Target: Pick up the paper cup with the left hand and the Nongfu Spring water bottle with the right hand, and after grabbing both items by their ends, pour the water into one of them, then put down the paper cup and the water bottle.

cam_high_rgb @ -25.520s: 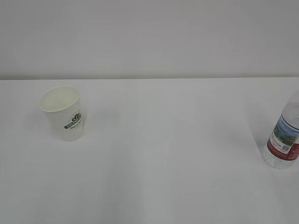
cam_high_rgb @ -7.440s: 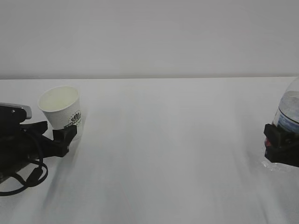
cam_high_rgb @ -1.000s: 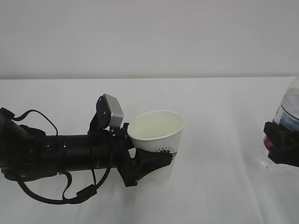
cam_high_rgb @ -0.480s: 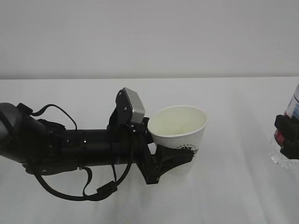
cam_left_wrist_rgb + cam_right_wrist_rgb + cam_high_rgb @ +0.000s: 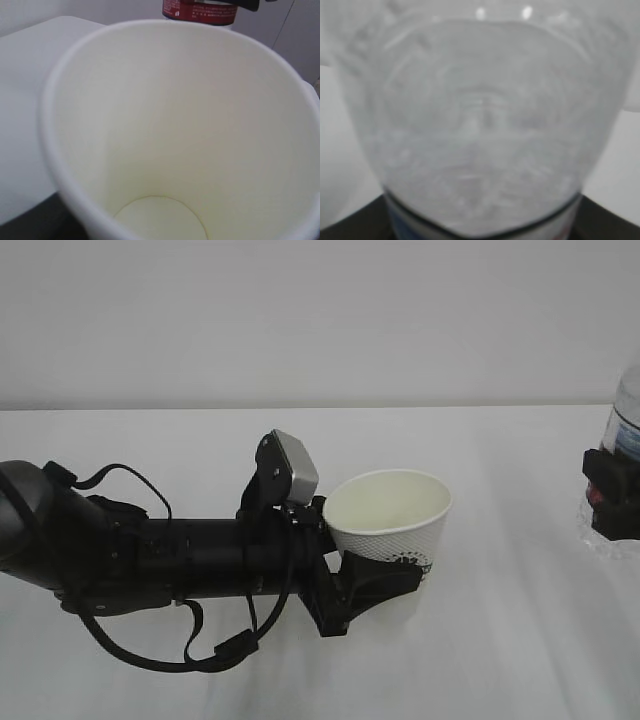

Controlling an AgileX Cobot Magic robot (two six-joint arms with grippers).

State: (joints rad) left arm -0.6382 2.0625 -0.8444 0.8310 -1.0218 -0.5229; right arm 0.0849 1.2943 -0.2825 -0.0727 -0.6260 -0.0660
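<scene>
One paper cup (image 5: pixel 388 523), one Nongfu Spring water bottle (image 5: pixel 624 430), two arms, both mine. My left hand (image 5: pixel 362 585) reaches level across the table (image 5: pixel 480 640), clamped on the cup's lower part, cup upright mid-table and dry inside. My right hand (image 5: pixel 612 492) grips the bottle at the right edge; water (image 5: pixel 480 180) seems to fill it, though the close view is blurred.

Upright empty paper cup (image 5: pixel 388 530) — water bottle (image 5: pixel 622 480) far right
</scene>
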